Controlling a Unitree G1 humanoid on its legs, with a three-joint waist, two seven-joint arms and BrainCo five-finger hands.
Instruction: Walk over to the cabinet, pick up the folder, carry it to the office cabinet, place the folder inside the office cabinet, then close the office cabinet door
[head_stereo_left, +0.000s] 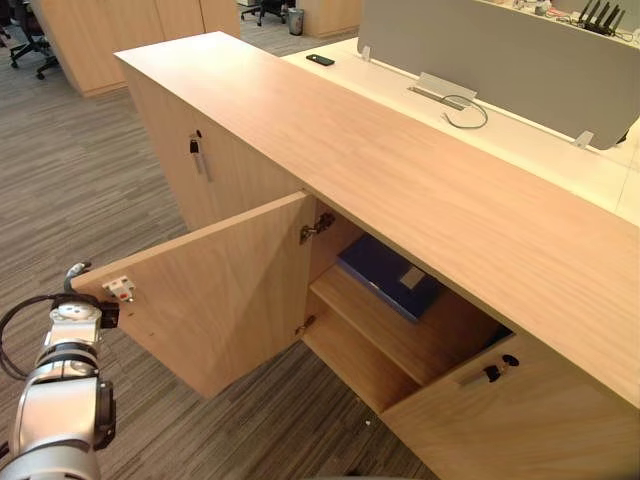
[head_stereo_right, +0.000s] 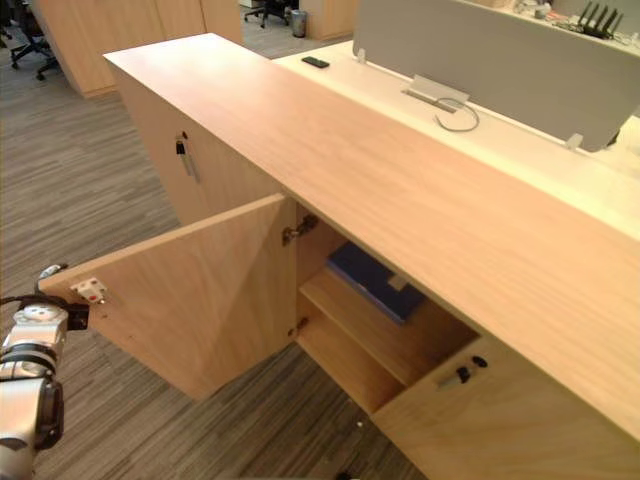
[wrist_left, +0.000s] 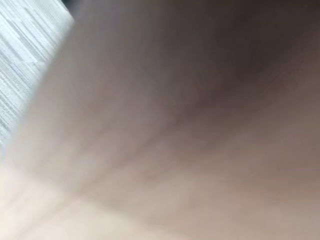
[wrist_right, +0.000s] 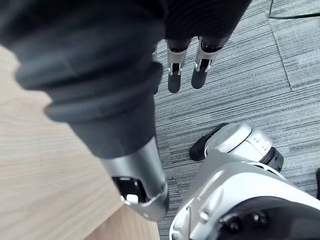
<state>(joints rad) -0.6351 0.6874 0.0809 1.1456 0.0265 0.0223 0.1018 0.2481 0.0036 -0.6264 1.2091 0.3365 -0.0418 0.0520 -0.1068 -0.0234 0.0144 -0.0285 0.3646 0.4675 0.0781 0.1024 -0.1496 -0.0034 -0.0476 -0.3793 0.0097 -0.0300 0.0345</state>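
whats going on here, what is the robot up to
The blue folder already lies on a shelf inside the office cabinet, whose door stands open. The robot's left arm reaches to the door's free edge, likely to close it. The right hand hangs open over the carpet, holding nothing.

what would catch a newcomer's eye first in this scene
The cabinet door stands wide open in the middle of the long wooden cabinet, with a blue folder lying flat on the shelf inside. At lower left the robot's left arm reaches toward the door's outer edge. The right hand hangs with straight fingers over the grey carpet.
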